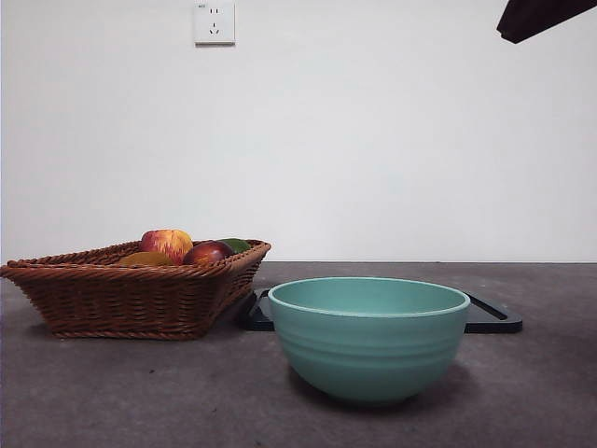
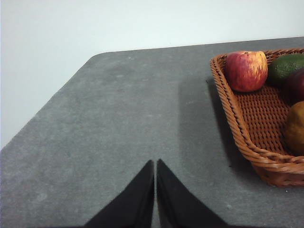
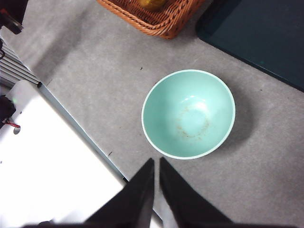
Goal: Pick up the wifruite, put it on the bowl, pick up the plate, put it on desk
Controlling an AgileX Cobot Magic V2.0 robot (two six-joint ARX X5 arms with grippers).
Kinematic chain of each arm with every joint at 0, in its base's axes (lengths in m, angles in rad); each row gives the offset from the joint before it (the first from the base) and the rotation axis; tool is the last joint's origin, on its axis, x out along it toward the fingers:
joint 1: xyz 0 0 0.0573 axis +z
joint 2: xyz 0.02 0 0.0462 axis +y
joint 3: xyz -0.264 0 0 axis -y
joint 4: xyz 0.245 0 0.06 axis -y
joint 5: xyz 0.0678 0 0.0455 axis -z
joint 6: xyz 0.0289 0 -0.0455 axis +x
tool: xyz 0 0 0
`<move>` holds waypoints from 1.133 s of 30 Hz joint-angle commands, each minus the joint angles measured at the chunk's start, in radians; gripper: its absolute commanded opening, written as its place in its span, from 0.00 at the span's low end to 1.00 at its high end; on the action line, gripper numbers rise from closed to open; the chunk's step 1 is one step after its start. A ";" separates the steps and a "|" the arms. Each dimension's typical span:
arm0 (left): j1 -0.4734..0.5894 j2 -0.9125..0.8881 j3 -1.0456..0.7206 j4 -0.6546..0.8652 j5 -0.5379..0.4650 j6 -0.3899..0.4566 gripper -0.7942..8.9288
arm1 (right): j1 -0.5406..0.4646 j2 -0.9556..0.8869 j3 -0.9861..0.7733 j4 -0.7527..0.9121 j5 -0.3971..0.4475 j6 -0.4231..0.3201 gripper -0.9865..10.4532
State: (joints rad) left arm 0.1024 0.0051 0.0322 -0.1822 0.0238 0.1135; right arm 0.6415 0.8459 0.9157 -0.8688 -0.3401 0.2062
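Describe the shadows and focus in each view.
Front view: sharp, a soft shadow under the round mint-green glazed bowl. Left wrist view: a broad dark shadow on the dark grey tabletop beside the brown wicker basket. Right wrist view: bowl sharp, faint shadow beside it.

bowl [image 1: 368, 341] mint green, paler rim, faint ridges | basket [image 1: 131, 294] brown wicker | apple [image 2: 246, 70] red with yellow streaks | tray [image 3: 266, 38] glossy black | desk [image 1: 522, 392] mottled dark grey | wall [image 1: 373, 131] white

Plain white wall [image 1: 392, 131] behind table, white power socket [image 1: 215, 22] high up, even light.
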 commanded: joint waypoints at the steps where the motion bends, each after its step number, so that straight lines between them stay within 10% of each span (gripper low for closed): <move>1: 0.003 -0.002 -0.021 -0.006 -0.003 -0.006 0.09 | 0.010 0.008 0.016 0.011 0.000 -0.009 0.09; 28: 0.003 -0.002 -0.021 -0.006 -0.003 -0.006 0.09 | 0.010 0.008 0.016 0.012 0.000 -0.009 0.09; 34: 0.003 -0.002 -0.021 -0.006 -0.003 -0.006 0.09 | -0.036 -0.016 0.011 0.138 0.116 -0.139 0.09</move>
State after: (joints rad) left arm 0.1028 0.0051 0.0322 -0.1822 0.0238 0.1135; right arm 0.6098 0.8291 0.9157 -0.7658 -0.2440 0.1196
